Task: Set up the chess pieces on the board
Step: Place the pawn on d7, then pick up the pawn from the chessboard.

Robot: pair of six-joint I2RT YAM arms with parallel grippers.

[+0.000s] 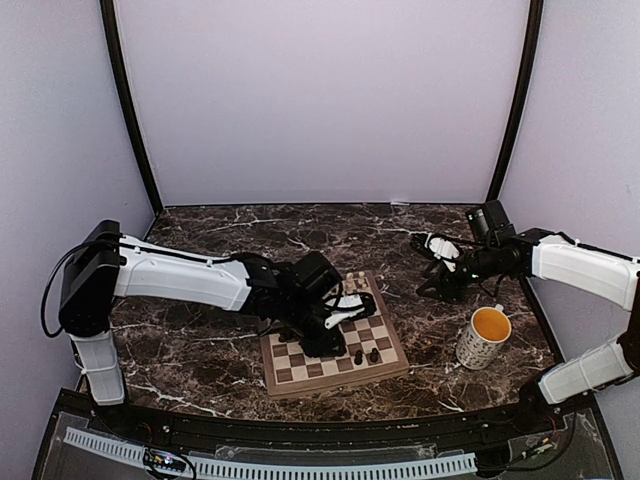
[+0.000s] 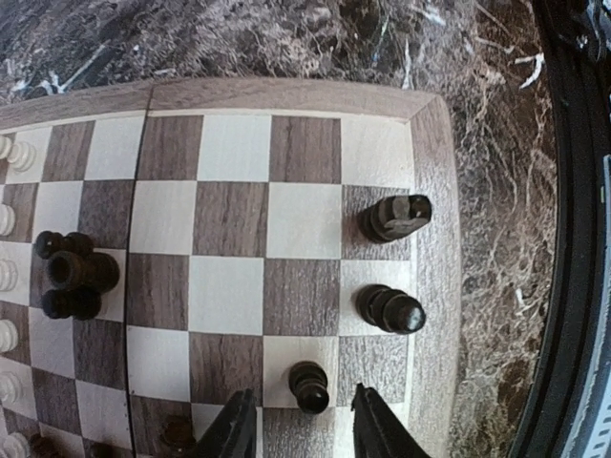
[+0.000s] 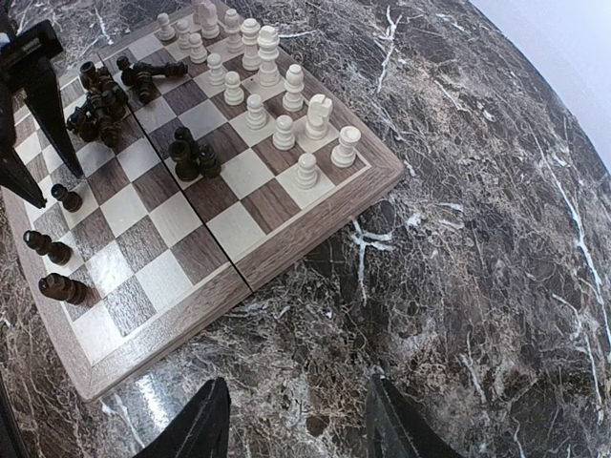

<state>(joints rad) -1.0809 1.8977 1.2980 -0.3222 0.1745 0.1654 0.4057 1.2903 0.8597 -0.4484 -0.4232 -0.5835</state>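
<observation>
Left claw [image 2: 305, 399]: released. The jaws stand apart over the square wooden chessboard with light and dark brown checks [image 2: 286, 98]. A small dark brown pawn [image 2: 308, 386] stands upright between my fingertips [image 2: 241, 410], with a gap on each side and nothing touching it.

Two more dark turned pieces [image 2: 391, 307] stand in the file against the plain border, one square apart. A knot of dark pieces [image 2: 74, 275] sits mid-board, some of them tipped over.

Right claw [image 3: 298, 412]: open and empty, hanging above the dark veined marble tabletop [image 3: 458, 286] just off the board's corner.

From that side, pale cream pieces [image 3: 277, 91] stand upright in two rows along one end of the board.

The board lies flat on the marble in front of my left arm. A speckled mug with a yellow inside [image 1: 484, 338] stands to its right, apart from it.
</observation>
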